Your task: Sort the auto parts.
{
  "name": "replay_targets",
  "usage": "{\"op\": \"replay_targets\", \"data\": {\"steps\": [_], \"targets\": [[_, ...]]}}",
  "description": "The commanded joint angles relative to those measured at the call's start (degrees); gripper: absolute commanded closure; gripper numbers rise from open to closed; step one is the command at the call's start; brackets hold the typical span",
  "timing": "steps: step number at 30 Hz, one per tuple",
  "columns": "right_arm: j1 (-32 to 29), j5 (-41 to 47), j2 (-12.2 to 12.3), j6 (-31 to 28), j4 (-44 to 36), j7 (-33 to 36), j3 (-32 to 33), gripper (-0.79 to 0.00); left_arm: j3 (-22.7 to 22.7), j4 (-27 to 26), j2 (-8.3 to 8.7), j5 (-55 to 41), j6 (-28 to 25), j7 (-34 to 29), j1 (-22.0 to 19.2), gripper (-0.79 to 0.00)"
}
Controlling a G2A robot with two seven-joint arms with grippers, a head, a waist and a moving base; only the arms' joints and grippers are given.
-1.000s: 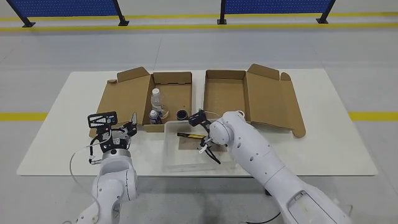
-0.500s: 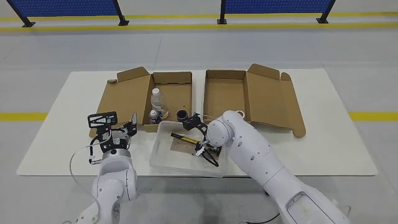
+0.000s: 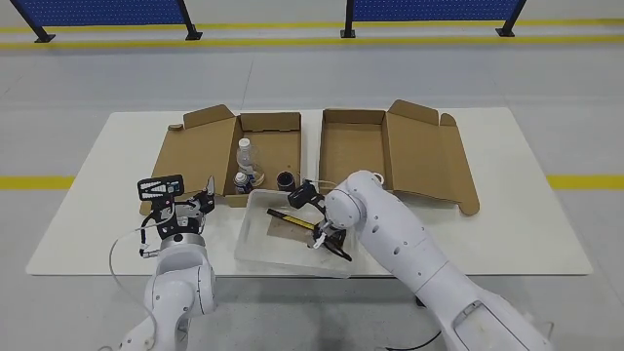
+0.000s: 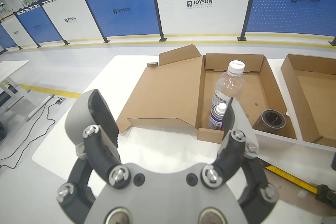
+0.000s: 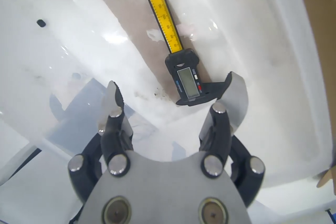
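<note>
Three items are seen already placed in the left cardboard box (image 3: 278,151), which stands toward the back of the table (image 3: 127,156), left of its middle. They are a clear bottle (image 4: 230,83), a spray can (image 4: 218,117) just in front of it, and a dark cylinder (image 4: 270,119) by the box's front right corner. No part is seen as yet in the right cardboard box (image 3: 351,151), set just beside the first. A digital caliper (image 5: 187,80) with a yellow scale is found lying flat in the clear plastic tray (image 3: 255,239) at the table's front edge. The sorting is therefore judged partly done: at least this one part is not yet sorted, and the right box is probably meant for it.

The right gripper (image 5: 173,86) is held low over the tray at the caliper's display end, with its jaws spread wide. Nothing is gripped. One fingertip (image 5: 235,83) is seen just beside the caliper's black measuring jaw; whether it touches cannot be told. The other fingertip is seen apart from the tool, over bare tray floor. For a grasp, the caliper would have to be brought between the pads.

The left gripper (image 4: 162,101) is held above the front left part of the table, wide open, with nothing in it.
</note>
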Motion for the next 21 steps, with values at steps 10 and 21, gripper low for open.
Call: {"op": "replay_targets", "data": {"steps": [10, 21], "targets": [[3.98, -2.47, -1.88, -4.03, 6.78, 0.93, -5.03, -0.616, 0.00, 0.00, 0.00, 0.00, 0.00, 0.00, 0.00, -0.785], [5.97, -1.84, -3.81, -5.31, 11.84, -1.41, -7.45, -0.382, 0.00, 0.00, 0.00, 0.00, 0.00, 0.00, 0.00, -0.785]]}}
